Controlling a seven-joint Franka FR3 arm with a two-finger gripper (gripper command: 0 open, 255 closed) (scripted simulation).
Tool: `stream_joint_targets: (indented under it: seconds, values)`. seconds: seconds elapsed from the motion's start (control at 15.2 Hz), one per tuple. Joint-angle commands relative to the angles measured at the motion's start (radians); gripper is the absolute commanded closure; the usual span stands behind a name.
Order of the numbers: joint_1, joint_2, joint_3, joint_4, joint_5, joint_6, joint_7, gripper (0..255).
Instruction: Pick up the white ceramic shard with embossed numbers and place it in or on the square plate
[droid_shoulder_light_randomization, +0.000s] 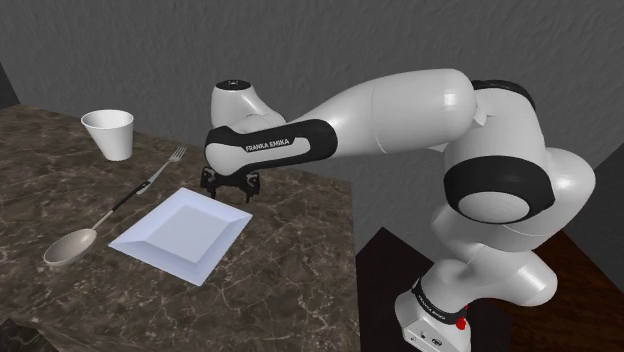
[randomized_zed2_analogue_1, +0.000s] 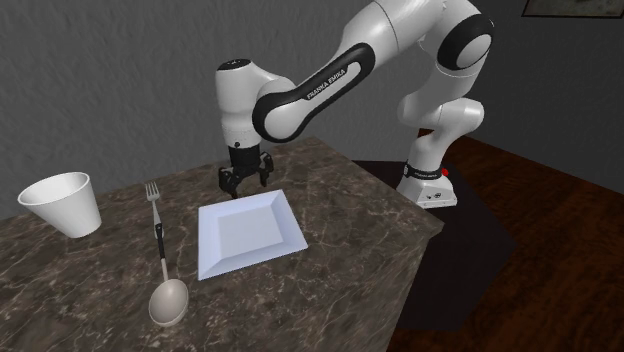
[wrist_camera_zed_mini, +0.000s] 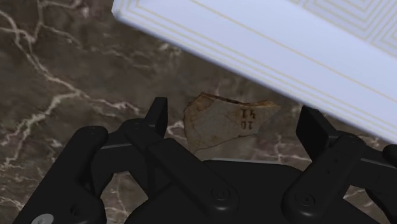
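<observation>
Arm (droid_shoulder_light_randomization: 390, 115) low, jaws apart

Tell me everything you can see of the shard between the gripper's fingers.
The shard is a flat, irregular fragment, off-white to beige with browner jagged edges, and it looks like worn ceramic. Small dark numerals mark it near one pointed corner. It lies flat on the dark marbled table, close beside the rim of the square plate. The gripper is open over it, its fingers standing on either side without touching it.
</observation>
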Motion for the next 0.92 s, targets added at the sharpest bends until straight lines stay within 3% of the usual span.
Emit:
stream_joint_targets:
  seconds: [0.0, 0.2, 0.26, 0.86]
  values:
    - [0.003, 0.000, 0.002, -0.004, 0.000, 0.001, 0.000, 0]
    - [0.003, 0.000, 0.002, -0.004, 0.000, 0.001, 0.000, 0]
    - [0.003, 0.000, 0.002, -0.004, 0.000, 0.000, 0.000, 255]
    - [0.003, 0.000, 0.002, -0.004, 0.000, 0.001, 0.000, 255]
